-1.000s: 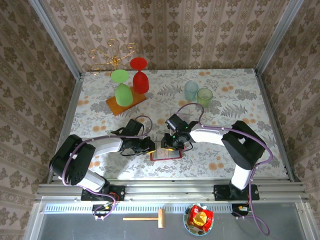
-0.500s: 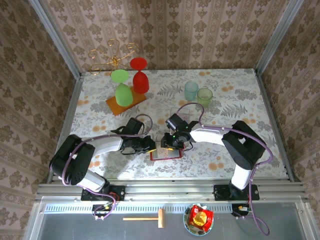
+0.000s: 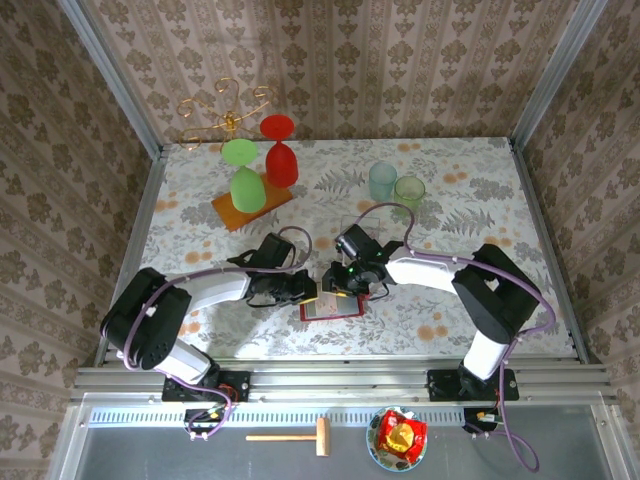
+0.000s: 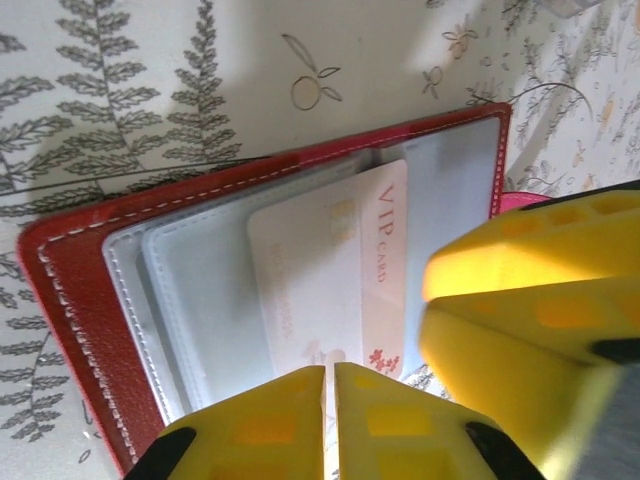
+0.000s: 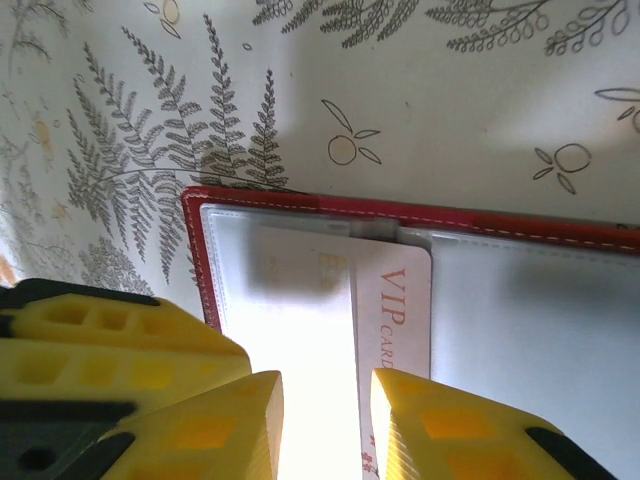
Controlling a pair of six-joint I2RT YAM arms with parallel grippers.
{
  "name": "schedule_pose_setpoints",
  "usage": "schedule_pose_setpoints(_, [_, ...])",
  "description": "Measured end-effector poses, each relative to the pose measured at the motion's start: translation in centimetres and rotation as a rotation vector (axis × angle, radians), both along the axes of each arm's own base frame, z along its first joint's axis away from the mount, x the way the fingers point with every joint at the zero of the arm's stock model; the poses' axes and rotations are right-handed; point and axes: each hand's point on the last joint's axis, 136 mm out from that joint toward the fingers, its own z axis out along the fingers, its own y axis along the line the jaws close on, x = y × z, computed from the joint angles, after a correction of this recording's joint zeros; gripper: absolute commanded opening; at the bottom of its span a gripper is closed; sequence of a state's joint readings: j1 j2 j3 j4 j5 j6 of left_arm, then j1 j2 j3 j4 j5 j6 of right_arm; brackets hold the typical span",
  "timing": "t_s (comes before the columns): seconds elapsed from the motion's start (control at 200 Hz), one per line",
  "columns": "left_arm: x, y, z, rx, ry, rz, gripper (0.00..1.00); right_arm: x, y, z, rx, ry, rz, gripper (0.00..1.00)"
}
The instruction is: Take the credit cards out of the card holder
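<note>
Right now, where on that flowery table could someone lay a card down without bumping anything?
Bare cloth lies between the two cups and the table edge on the right, and between the red glass and those cups. Crowded: the near middle, where the left pincer and right pincer meet over the card holder.

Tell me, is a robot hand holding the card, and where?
Cannot tell. The left gripper is nearly shut at the card's edge, but the card lies flat on the holder; no pinch shows. The right gripper is open over it.
</note>
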State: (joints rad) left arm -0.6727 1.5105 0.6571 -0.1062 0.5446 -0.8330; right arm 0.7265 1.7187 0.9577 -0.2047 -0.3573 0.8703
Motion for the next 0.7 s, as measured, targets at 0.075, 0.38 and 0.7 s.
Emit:
schedule_pose_setpoints(0.075, [0.0,0.1,-0.4,0.009,0.009,0.001,0.08,0.1,-0.2,0.0,0.011,0.004,-0.005,0.29])
schedule_pose_setpoints(0.38, [-0.2,0.7,-1.2,0.049,0.021,0.007,0.06,-0.2,-1.1,-0.9,0.035,0.048,-0.026,0.28])
schedule_pose_setpoints(0.7, [-0.3,0.8,-1.3,0.056,0.020,0.003,0.06,-0.4,-0.7,-1.2,0.061,0.065,-0.018,0.28])
